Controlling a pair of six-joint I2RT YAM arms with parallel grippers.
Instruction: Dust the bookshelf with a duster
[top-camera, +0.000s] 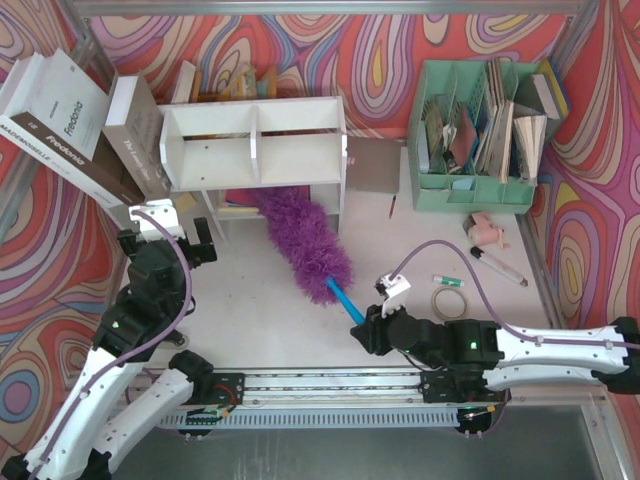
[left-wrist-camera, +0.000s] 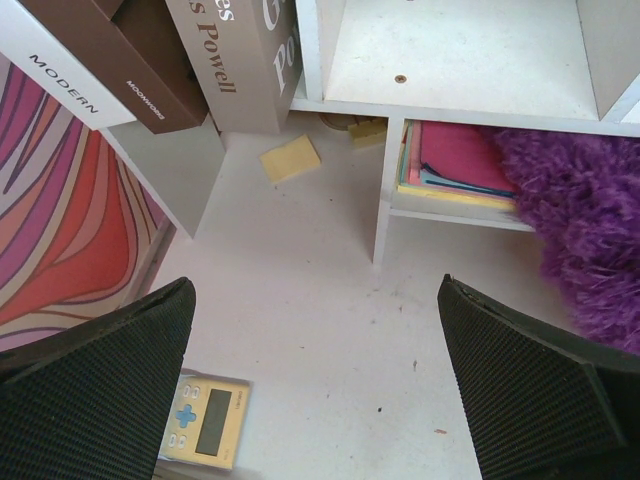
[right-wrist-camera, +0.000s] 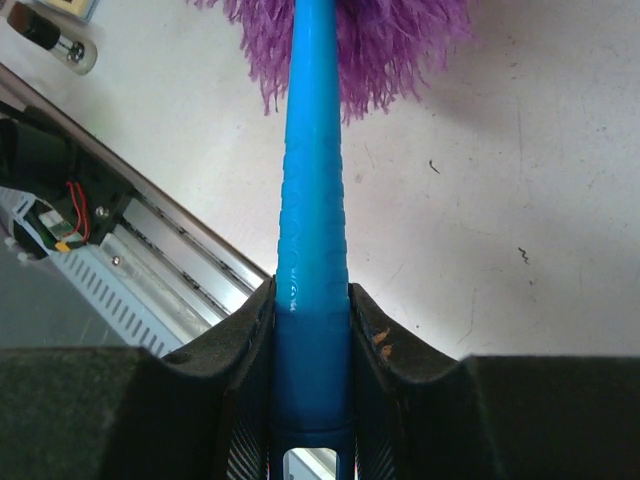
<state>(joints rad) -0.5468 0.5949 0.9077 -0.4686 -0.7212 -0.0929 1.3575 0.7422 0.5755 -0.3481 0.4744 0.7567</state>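
Note:
The white two-tier bookshelf (top-camera: 255, 150) stands at the back left. The duster lies slanted in front of it, its fluffy purple head (top-camera: 305, 240) reaching with its far end into the lower tier. My right gripper (top-camera: 362, 328) is shut on the blue handle (top-camera: 338, 297). In the right wrist view the handle (right-wrist-camera: 313, 200) runs straight up from between the pads to the head (right-wrist-camera: 390, 40). My left gripper (top-camera: 175, 232) hovers open before the shelf's left end. Its wrist view shows the left gripper (left-wrist-camera: 315, 300) holding nothing, the bookshelf (left-wrist-camera: 440, 60) ahead and the duster head (left-wrist-camera: 590, 230) to the right.
Big books (top-camera: 70, 120) lean against the shelf's left side. A mint-green organizer (top-camera: 480, 130) with papers stands back right; a tape roll (top-camera: 447, 300) and marker (top-camera: 497, 265) lie before it. A calculator (left-wrist-camera: 205, 420), a yellow note (left-wrist-camera: 290, 158) and coloured folders (left-wrist-camera: 450, 165) are near the left gripper.

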